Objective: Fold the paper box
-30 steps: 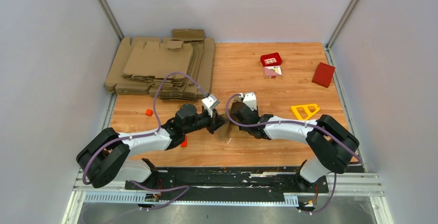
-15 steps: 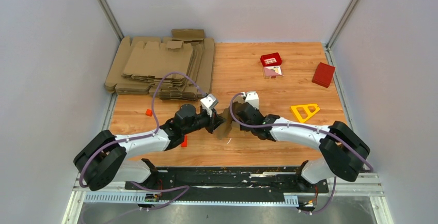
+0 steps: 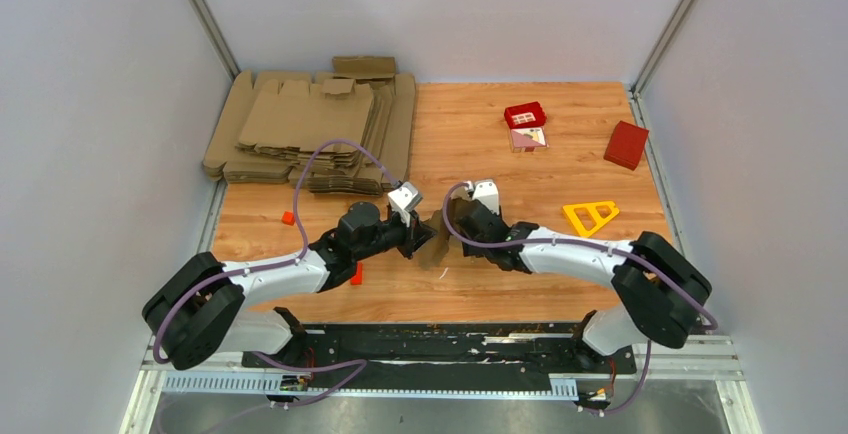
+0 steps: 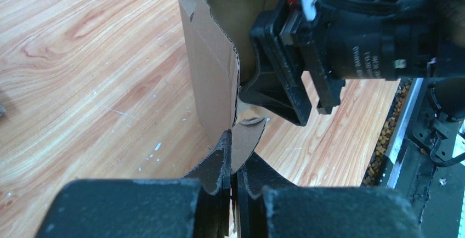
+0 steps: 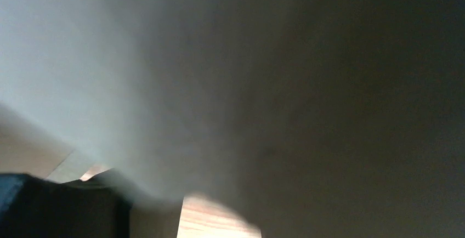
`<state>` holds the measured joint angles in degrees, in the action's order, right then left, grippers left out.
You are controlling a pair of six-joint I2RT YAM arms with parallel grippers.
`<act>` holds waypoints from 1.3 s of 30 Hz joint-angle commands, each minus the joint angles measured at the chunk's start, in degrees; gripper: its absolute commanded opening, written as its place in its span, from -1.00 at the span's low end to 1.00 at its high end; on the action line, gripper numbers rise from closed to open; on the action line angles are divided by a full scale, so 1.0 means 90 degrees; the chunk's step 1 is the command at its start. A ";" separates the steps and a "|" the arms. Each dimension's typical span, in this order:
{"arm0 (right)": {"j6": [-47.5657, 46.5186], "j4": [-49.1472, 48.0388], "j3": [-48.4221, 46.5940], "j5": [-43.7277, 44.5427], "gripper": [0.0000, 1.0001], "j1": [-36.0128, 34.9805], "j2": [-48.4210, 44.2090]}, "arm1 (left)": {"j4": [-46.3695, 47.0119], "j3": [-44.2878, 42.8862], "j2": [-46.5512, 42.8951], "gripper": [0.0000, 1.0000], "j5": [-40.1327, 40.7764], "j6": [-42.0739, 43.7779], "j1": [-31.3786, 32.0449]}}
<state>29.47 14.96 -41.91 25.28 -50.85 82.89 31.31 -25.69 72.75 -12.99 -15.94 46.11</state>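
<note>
The paper box (image 4: 211, 79) is a small brown cardboard piece standing upright on the wooden table, partly folded, with an open side facing right. My left gripper (image 4: 234, 158) is shut on a rounded flap (image 4: 245, 142) at the box's lower near edge. In the top view the paper box (image 3: 436, 229) sits between my left gripper (image 3: 424, 237) and my right gripper (image 3: 450, 224). The right gripper's black body (image 4: 307, 57) presses into the box's open side. Blurred cardboard (image 5: 274, 84) fills the right wrist view and hides that gripper's jaws.
A big pile of flat cardboard blanks (image 3: 310, 129) lies at the back left. A red box (image 3: 626, 144), a small red tray (image 3: 525, 114) and a yellow triangle (image 3: 590, 216) lie to the right. Two small blocks (image 3: 288, 218) (image 3: 356, 275) sit near the left arm.
The right arm has moved only a little and its gripper is still against the paper box. The left gripper has kept its hold and barely moved.
</note>
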 commanded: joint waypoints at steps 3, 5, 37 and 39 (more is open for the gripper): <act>0.0048 -0.0157 -0.0255 0.0181 -0.14 -0.0043 0.0636 | 0.0105 -0.0124 -0.0101 -0.87 -0.0180 0.0088 0.0063; 0.0110 -0.0093 -0.0357 0.0234 -0.20 -0.0045 0.0894 | 0.0149 -0.0133 -0.0061 -0.87 -0.0230 0.0050 0.0069; 0.1193 -0.0524 -0.0175 -0.0361 -0.04 0.0630 0.1024 | 0.0115 -0.0114 -0.0110 -0.87 -0.0111 0.0080 0.0131; 0.1159 -0.0651 -0.0084 -0.0332 -0.19 0.0636 0.0892 | 0.0077 -0.0114 -0.0139 -0.87 -0.0094 0.0092 0.0131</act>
<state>38.54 9.87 -45.01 23.73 -45.58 91.92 31.51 -25.69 72.75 -12.43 -15.92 46.41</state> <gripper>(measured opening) 0.455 0.068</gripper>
